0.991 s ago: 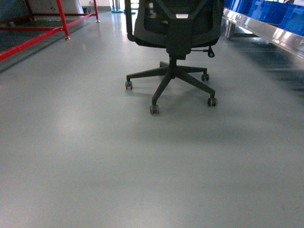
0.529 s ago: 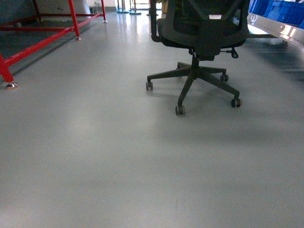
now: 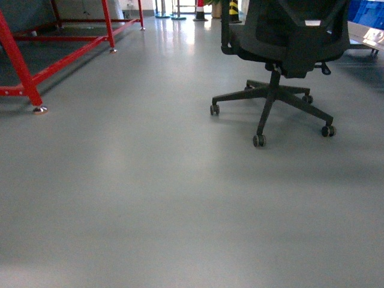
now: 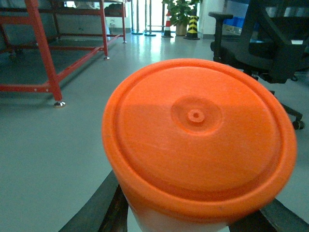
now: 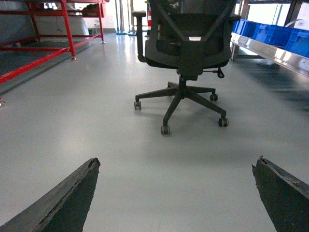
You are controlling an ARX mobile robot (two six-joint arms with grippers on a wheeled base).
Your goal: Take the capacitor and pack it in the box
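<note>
1. Head view swings: the office chair point(image 3: 282, 54) now sits further right than a second ago, and the red frame point(image 3: 24, 72) shows more on the left.
2. Left gripper point(image 4: 188, 220) pinches an orange-lidded white container point(image 4: 198, 140) between its fingers; right gripper point(image 5: 176, 193) is spread wide, holding nothing.
3. All three views show the blue crates point(image 5: 270, 34). The pink box appears nowhere.

In the head view, a chair point(image 3: 282, 54) stands on the floor point(image 3: 150, 198) at about one o'clock; a frame point(image 3: 36, 54) stands at about ten o'clock, well apart from it; cones point(image 3: 201, 11) lie behind, near twelve; in the left wrist view, a lidded tub point(image 4: 198, 140) sits between the fingers point(image 4: 96, 208), before the chair.
</note>
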